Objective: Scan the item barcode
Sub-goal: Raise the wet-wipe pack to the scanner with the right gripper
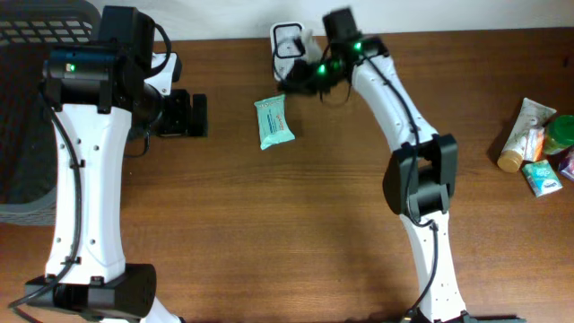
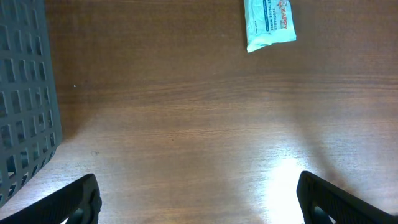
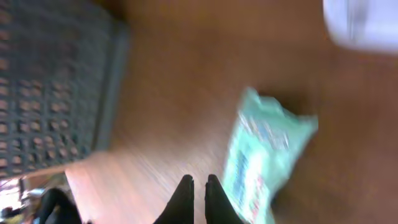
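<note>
The item, a teal wipes packet (image 1: 273, 122), lies flat on the wooden table between the two arms; no barcode shows on it. My right gripper (image 1: 296, 82) hovers just behind the packet, close to a white scanner-like device (image 1: 289, 40). In the blurred right wrist view its gripper (image 3: 199, 182) is shut on nothing, with the packet (image 3: 267, 162) just to the right of the fingers. My left gripper (image 1: 190, 115) stands wide open to the packet's left. The left wrist view shows the gripper (image 2: 199, 205) over bare wood, with the packet (image 2: 268, 23) far ahead.
A dark grey slatted basket (image 1: 36, 36) fills the far left, and shows as the basket (image 2: 25, 93) beside my left gripper. At the right edge lie a tube (image 1: 525, 135), a green item (image 1: 561, 133) and a small teal pack (image 1: 543, 178).
</note>
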Action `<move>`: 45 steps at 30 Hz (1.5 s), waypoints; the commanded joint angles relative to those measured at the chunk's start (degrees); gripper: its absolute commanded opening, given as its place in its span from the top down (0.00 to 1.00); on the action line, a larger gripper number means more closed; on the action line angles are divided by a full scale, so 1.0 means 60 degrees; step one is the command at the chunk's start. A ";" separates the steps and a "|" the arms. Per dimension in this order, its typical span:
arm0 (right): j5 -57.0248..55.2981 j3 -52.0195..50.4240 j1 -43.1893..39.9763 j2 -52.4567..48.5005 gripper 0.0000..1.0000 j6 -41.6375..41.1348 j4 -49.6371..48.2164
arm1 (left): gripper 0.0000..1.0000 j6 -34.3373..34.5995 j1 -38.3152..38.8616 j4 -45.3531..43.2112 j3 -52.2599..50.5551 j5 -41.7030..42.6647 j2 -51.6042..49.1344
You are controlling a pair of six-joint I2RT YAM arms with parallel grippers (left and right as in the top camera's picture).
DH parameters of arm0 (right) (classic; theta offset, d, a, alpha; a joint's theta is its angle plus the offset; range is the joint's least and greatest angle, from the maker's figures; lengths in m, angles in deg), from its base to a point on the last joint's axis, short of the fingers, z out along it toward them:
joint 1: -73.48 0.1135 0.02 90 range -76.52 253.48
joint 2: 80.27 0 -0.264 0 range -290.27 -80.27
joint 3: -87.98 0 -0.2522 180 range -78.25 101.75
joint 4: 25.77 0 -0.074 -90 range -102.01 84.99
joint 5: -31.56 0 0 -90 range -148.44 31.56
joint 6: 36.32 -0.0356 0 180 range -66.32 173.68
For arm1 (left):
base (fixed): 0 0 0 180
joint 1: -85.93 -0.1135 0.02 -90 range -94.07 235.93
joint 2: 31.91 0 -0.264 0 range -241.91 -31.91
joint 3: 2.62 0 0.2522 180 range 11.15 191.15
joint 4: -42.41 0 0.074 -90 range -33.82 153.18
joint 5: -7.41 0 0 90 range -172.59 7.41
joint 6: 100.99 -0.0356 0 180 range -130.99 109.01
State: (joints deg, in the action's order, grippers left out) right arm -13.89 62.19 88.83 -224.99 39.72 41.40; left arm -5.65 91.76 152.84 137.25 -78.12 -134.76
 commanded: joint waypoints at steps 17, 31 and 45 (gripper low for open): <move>-0.3453 -0.3038 0.1392 -0.0153 0.20 -0.1089 -0.0841 | 0.01 -0.0153 0.0004 0.0011 0.0007 0.0004 0.0026; -0.2998 -0.2466 0.1224 -0.0448 0.96 -0.1468 -0.0918 | 0.01 -0.0153 0.0004 0.0007 0.0007 0.0000 0.0026; -0.0958 -0.0707 -0.0499 -0.0015 0.96 -0.0758 -0.3279 | 0.01 -0.0153 0.0004 0.0007 0.0007 0.0004 0.0026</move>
State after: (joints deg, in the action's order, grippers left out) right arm -21.21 58.93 84.81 -226.15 34.56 25.77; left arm -5.65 91.76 152.82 137.25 -78.14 -134.78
